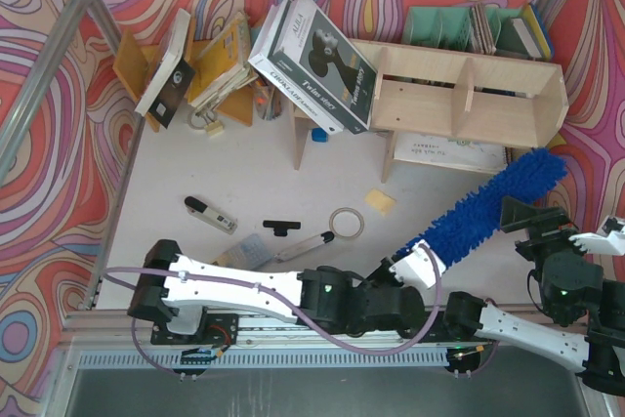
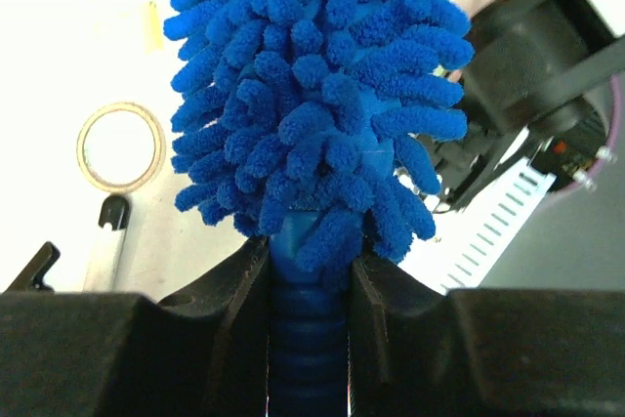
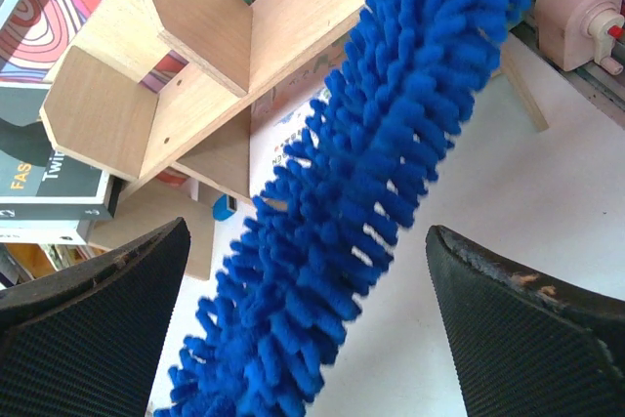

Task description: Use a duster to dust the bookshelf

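left gripper [image 2: 308,275] is clamping shut on the duster [image 1: 483,207] at its ribbed handle. right gripper [image 3: 308,310] is gaping wide and gripping nothing, with the fluffy head passing ahead of its fingers. the head is pointing up-right, tip near the right end of the bookshelf [image 1: 469,95]; contact unclear. judgement: laying the strands flat on the top board and sweeping slowly is looking best, with the right arm holding clear.

Your left arm [image 1: 244,290] lies stretched rightward along the near edge, left gripper [image 2: 309,253] clamped tight on the duster [image 2: 312,95] handle; your right gripper [image 3: 308,231] hangs wide open.
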`<state>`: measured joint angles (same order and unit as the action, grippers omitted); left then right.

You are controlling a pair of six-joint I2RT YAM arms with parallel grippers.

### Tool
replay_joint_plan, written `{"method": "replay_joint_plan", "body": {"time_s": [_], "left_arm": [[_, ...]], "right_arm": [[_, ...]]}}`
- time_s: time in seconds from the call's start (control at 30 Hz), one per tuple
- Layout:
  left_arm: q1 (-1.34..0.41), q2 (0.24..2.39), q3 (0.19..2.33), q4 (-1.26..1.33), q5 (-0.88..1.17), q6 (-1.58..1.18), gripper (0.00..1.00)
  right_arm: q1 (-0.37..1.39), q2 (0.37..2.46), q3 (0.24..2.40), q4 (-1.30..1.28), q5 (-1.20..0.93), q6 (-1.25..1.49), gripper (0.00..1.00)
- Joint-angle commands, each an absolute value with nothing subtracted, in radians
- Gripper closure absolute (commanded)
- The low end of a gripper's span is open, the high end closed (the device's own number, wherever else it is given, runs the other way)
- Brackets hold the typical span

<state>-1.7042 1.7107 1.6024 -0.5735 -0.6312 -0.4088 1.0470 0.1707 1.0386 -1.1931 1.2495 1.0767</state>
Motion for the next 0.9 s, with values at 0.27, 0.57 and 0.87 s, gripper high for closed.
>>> {"method": "replay_joint_plan", "body": {"time_s": [0.27, 0.57, 0.87], "left_arm": [[-1.748, 1.540, 1.385, -0.440, -0.660, -0.295, 1.00], [-1.701, 1.544, 1.368, -0.365, -0.630, -0.082, 1.00], [-1.569, 1.546, 1.323, -0.160, -0.583, 0.207, 1.00]], "right_arm": [[1.052, 0.263, 1.064, -1.205, 1.259, 1.115, 0.07], [1.052, 0.323, 1.096, -1.198, 1.319, 1.098, 0.06], [1.053, 0.300, 1.063, -1.131, 1.370, 1.050, 0.07]]}}
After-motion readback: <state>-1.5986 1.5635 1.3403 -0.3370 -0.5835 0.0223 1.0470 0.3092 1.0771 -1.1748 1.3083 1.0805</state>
